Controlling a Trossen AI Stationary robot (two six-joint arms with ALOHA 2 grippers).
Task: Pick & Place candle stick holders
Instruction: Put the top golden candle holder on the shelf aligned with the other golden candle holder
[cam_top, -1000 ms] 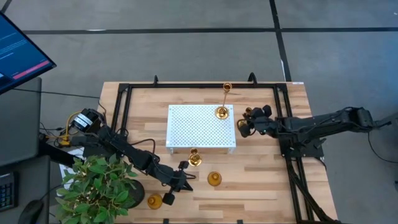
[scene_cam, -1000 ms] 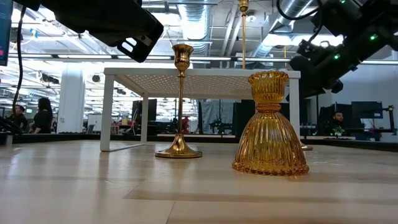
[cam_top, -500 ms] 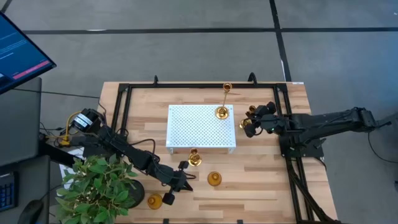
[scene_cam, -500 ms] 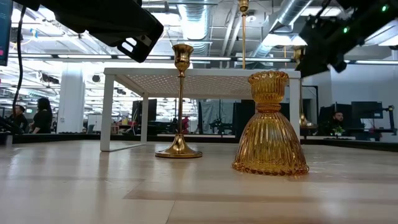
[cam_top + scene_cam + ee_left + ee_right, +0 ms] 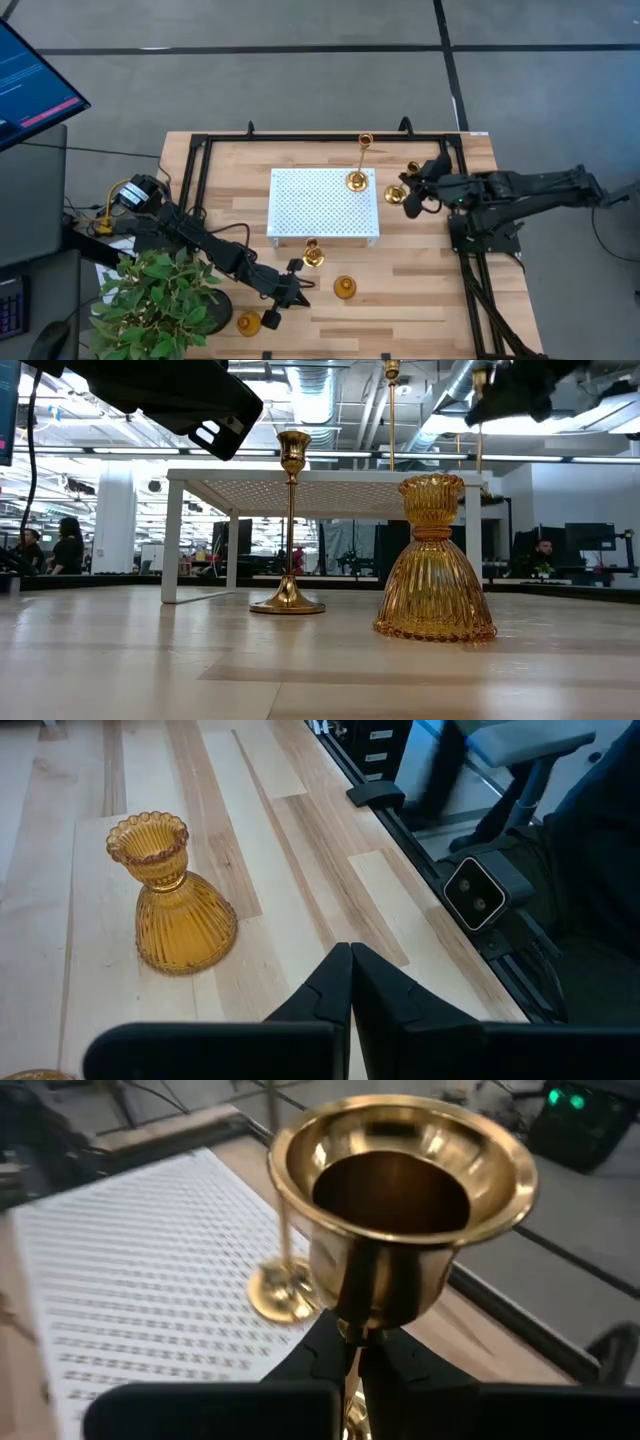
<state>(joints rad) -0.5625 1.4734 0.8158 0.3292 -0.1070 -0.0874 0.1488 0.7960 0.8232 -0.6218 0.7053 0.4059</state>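
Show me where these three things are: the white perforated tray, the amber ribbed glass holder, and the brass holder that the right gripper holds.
white perforated tray [image 5: 315, 205]: high view, bare middle of its top.
amber ribbed glass holder [image 5: 434, 575]: low view, its flared body.
brass holder [image 5: 400, 1205]: right wrist view, its cup, above the right gripper [image 5: 352, 1342].

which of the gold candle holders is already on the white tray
Only the tall thin-stemmed holder, standing at the perforated tray's far right corner. The others stand on the wooden table or, in one case, hang in the right gripper.
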